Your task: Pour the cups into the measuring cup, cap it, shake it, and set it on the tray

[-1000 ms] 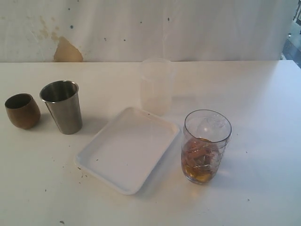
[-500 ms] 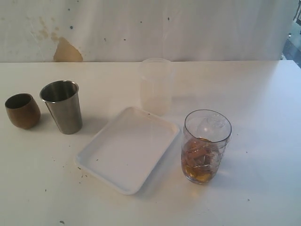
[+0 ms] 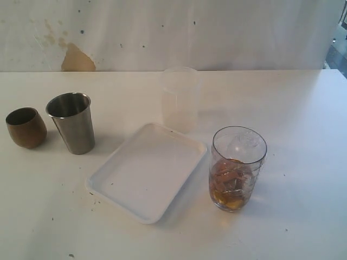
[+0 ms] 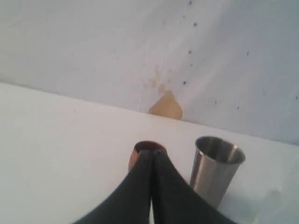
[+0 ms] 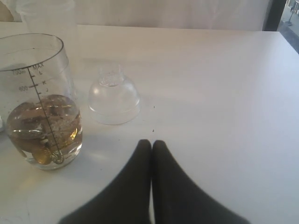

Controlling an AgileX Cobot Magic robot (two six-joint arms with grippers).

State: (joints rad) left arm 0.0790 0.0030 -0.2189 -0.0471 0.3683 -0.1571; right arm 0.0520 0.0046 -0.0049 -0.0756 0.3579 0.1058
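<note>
The measuring cup (image 3: 237, 168) stands upright on the table (image 3: 303, 135), just beside the white tray (image 3: 108, 192) on the right arm's side, not on it. It holds amber liquid with some lumps in its lower part, so pouring looks at least partly done; whether the steel tumbler (image 3: 71, 122) and the wooden cup (image 3: 25, 127), upright beyond the tray's other side, are empty cannot be told. The cap (image 5: 114, 95) sits on the table near the measuring cup, not fitted. Capping, shaking and traying remain. The left gripper (image 4: 152, 156) and the right gripper (image 5: 151, 144) are both closed, holding nothing.
</note>
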